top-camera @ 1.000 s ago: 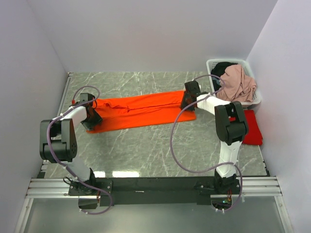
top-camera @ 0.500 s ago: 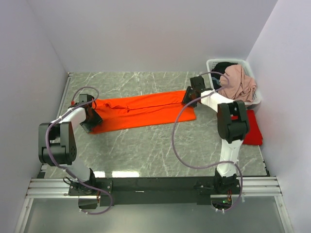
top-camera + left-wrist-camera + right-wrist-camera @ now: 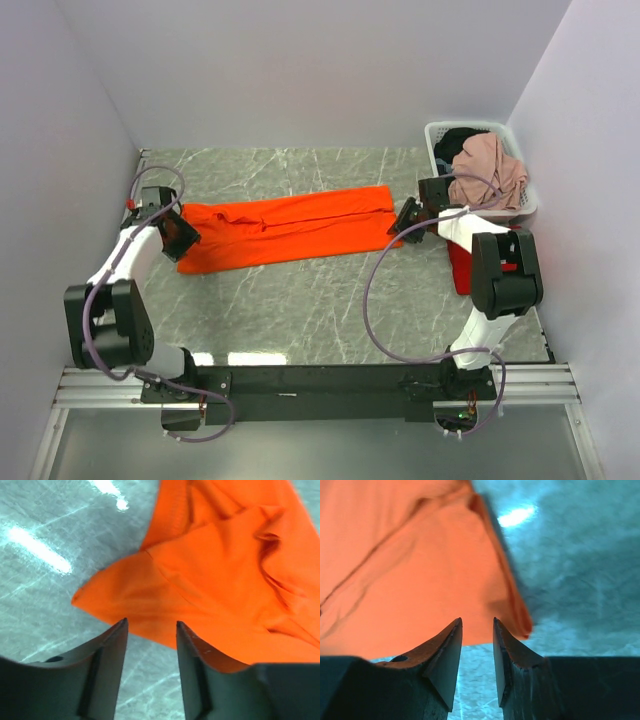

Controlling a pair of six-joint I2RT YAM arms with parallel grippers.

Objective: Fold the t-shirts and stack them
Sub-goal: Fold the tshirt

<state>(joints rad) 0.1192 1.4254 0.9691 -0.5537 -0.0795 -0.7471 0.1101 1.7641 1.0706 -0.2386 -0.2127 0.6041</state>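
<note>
Left tool (image 3: 176, 236) and right tool (image 3: 405, 220) wait, parted and empty, at the two ends of the orange t-shirt (image 3: 290, 225).
At the left end the fingers (image 3: 107, 650) stand well apart just short of the cloth's corner. The orange t-shirt lies as a long folded band across the marble desk (image 3: 300, 300). The right tool's gap is narrower. The red t-shirt (image 3: 459, 270) lies by the right wall, partly behind the right arm, near a laundry basket (image 3: 432, 135).

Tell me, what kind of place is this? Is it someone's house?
Probably a robot test booth, not a house. Plain white walls box in a marble-look table, a left arm and a right arm are bolted to a metal rail, and an orange t-shirt lies near a laundry basket.
</note>
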